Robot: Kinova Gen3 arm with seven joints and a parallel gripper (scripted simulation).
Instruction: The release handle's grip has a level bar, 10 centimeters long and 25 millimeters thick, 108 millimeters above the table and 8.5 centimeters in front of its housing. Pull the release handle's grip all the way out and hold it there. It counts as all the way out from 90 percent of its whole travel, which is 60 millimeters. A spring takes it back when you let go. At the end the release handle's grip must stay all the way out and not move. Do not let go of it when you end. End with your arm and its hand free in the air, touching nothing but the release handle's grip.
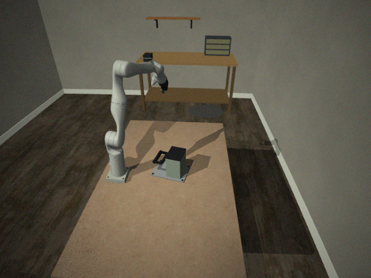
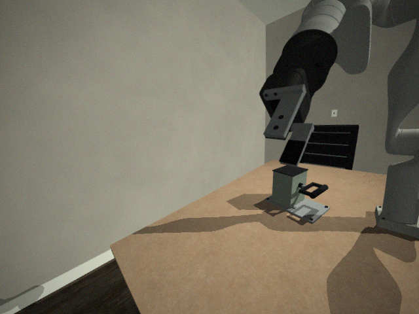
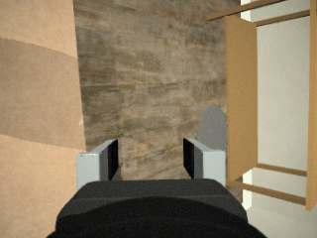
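Note:
The release handle's housing (image 1: pixel 175 163) is a pale green box with a black top, on a grey base plate (image 1: pixel 171 173) in the middle of the table. Its black grip (image 1: pixel 158 156) sticks out level toward the arm's base; it also shows in the exterior view (image 2: pixel 313 190) beside the housing (image 2: pixel 288 186). My gripper (image 1: pixel 163 88) is high in the air, far above and behind the handle, pointing down and away. It is open and empty in the wrist view (image 3: pixel 151 158), which shows only floor between the fingers. In the exterior view the gripper (image 2: pixel 289 135) looms close to the camera.
The arm's base (image 1: pixel 117 173) stands on the table left of the handle. A wooden workbench (image 1: pixel 187 77) with a drawer unit (image 1: pixel 217 45) stands at the back wall, with a grey round mat (image 1: pixel 206 110) on the floor before it.

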